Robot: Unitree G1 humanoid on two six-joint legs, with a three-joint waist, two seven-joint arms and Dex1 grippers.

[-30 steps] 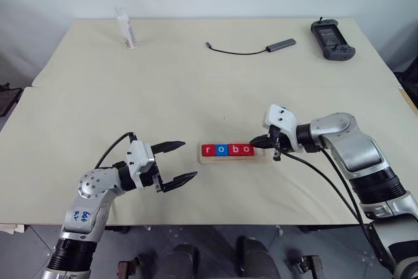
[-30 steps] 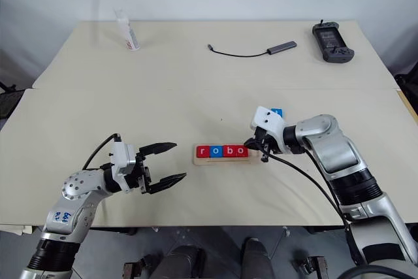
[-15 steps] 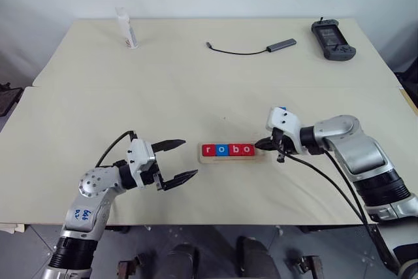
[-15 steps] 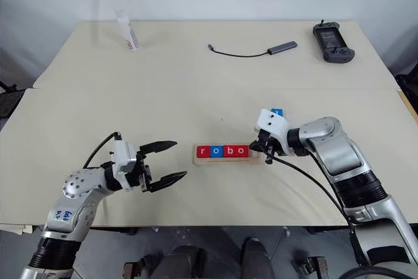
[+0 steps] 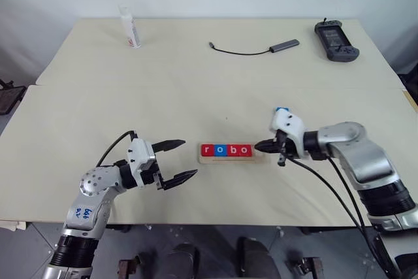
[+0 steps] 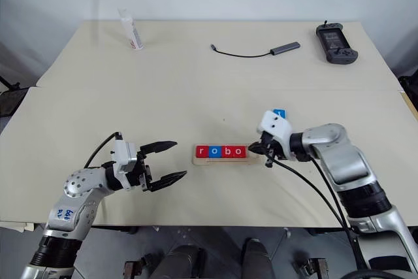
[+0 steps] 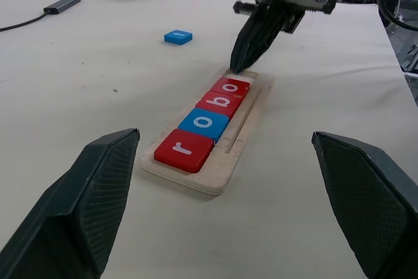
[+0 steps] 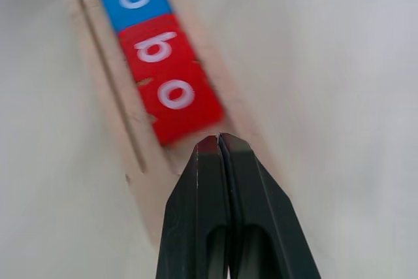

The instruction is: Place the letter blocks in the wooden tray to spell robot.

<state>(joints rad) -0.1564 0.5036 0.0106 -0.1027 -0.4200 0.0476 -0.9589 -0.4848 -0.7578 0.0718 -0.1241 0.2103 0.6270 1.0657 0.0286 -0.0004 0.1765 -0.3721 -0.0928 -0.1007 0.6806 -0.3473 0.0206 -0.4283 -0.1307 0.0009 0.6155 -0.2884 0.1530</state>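
Pointing clenched right claw [image 6: 253,151] at wooden tray [image 5: 232,158] end; left claw [image 5: 179,161] released.

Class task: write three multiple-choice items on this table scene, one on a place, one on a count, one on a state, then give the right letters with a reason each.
1. Where does the loose blue tile lie?
A. in the tray
B. on the table, beyond the right gripper
C. in the left gripper

2. How many tiles sit in the tray?
A. three
B. four
C. five

3. How is the right gripper?
A. shut, empty, at the tray's free end
B. open wide over the bottle
C. shut on a red tile

Key: 1 B, the tile lies flat on the table apart from the tray. 2 B, the tiles r, o, b, o fill four places. 3 A, its fingers meet with nothing between them, just past the last red tile.
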